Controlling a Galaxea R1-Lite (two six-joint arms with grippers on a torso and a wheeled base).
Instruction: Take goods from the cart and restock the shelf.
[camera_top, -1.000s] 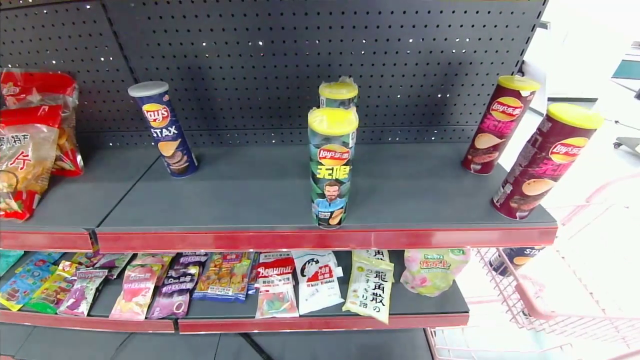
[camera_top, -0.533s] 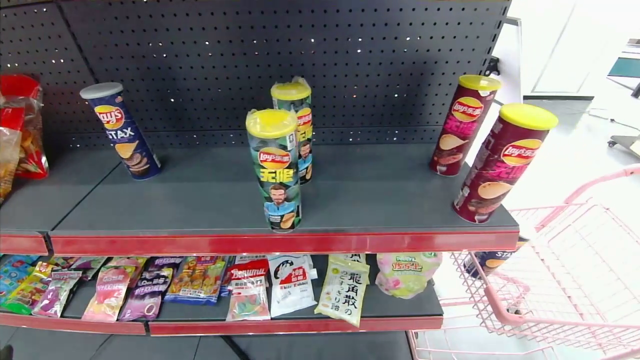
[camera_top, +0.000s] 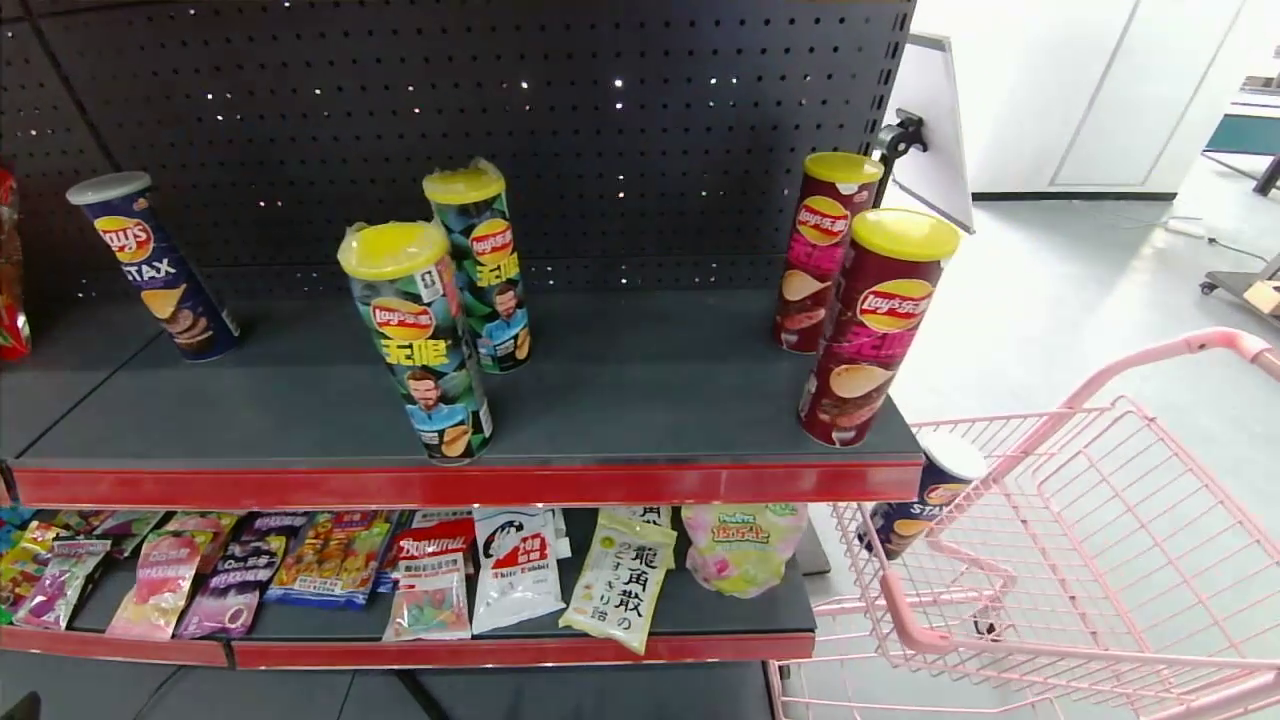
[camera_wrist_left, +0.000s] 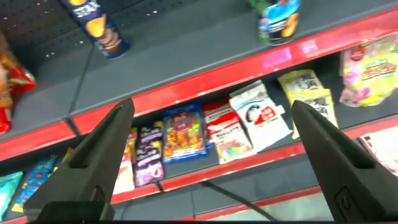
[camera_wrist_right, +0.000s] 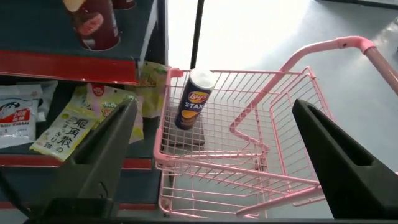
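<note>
Jaws of left gripper (camera_wrist_left: 211, 109) and right gripper (camera_wrist_right: 214, 106) spread wide, empty.

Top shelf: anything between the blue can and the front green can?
Nothing. The head view shows bare shelf board between the blue can and the front green can.

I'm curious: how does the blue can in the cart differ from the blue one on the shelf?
The cart can stands alone in the cart; the shelf can shares the upper shelf with other cans. The cart can sits lower than the shelf can. Both dark blue, pale-lidded.
</note>
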